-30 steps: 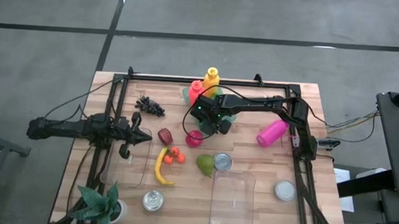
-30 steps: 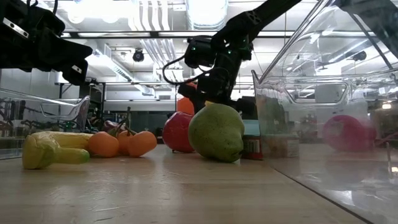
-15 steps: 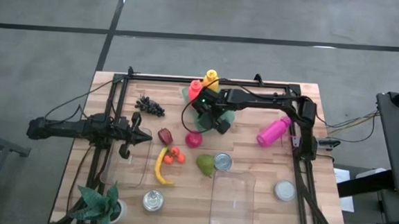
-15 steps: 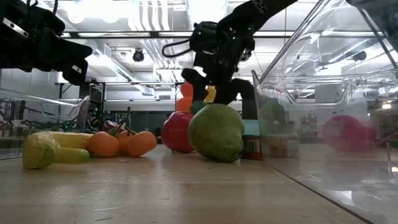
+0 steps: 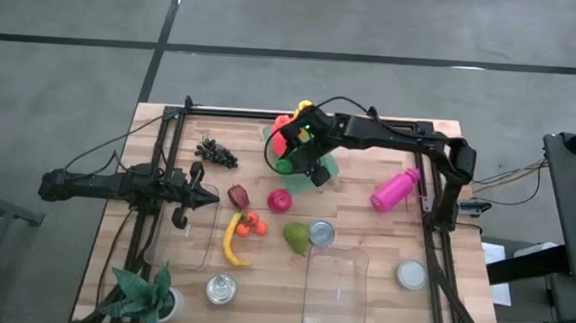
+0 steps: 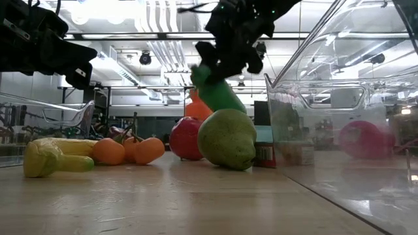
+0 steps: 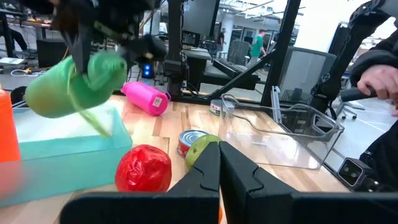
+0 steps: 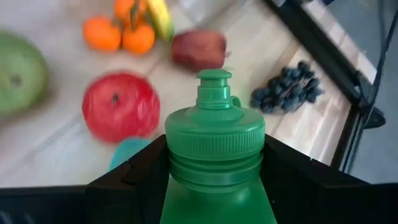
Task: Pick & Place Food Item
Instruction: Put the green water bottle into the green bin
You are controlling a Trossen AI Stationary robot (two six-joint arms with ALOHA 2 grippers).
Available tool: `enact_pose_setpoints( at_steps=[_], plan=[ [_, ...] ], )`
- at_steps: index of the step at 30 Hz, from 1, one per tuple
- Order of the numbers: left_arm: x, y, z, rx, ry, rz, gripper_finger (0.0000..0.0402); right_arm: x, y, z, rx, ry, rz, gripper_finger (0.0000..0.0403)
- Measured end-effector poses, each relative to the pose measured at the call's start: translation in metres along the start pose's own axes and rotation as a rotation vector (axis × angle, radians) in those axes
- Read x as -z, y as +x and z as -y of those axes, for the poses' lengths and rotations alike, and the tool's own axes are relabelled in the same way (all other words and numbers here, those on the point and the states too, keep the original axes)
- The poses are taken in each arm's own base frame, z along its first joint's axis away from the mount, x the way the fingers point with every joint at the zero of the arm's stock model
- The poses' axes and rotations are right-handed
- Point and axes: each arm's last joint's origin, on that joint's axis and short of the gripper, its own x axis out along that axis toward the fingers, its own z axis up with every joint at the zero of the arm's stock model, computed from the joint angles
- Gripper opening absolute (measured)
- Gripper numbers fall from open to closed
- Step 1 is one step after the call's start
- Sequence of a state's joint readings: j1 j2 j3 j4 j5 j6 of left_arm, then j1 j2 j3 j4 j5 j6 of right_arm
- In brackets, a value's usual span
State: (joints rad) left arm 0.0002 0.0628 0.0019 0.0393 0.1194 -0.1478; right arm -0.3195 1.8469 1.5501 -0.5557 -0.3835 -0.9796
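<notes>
A green squeeze bottle (image 8: pixel 214 144) is in my right gripper (image 5: pixel 303 152), high over the fruit at the table's far middle; it also shows in the low view (image 6: pixel 219 94) and the left wrist view (image 7: pixel 65 90). Below it lie a red apple (image 5: pixel 280 201) and a green pear (image 5: pixel 295 238). My left gripper (image 5: pixel 206 199) waits shut at the table's left, pointing level, with nothing in it. My right gripper pinches the green bottle between its two fingers (image 8: pixel 134 177), on the sides of the body just behind the cap's collar (image 8: pixel 214 163). The cap sticks out past the fingertips. The fingers slant down from the far right. The bottle is tilted and lifted clear.
A teal tray (image 5: pixel 326 170), a red bottle (image 5: pixel 286 131) and a yellow bottle (image 5: pixel 304 109) stand under and behind the gripper. Grapes (image 5: pixel 216 153), a banana (image 5: pixel 230 240), oranges (image 5: pixel 251 224), a can (image 5: pixel 321 233), a pink bottle (image 5: pixel 393 190) and clear tubs (image 5: pixel 335 293) lie around.
My right gripper has risen and drawn toward the table's far edge, rolling its wrist. The green bottle, low behind the pear before, has come up with it and now hangs tilted well above the fruit.
</notes>
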Motion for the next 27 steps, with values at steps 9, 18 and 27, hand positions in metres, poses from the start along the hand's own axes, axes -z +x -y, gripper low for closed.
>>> enact_pose_setpoints(
  at_steps=[9,18,27],
  plan=[
    [0.000,0.000,0.000,0.000,0.000,0.000,0.0001,0.004,-0.023,0.017,-0.007,0.154,0.221,0.0206],
    [0.000,0.000,0.000,0.000,0.000,0.000,0.0001,0.010,-0.028,0.025,-0.005,0.194,0.412,0.0206],
    [0.000,0.000,0.000,0.000,0.000,0.000,0.0001,0.026,-0.043,0.009,0.131,0.258,0.622,0.0206]
  ],
)
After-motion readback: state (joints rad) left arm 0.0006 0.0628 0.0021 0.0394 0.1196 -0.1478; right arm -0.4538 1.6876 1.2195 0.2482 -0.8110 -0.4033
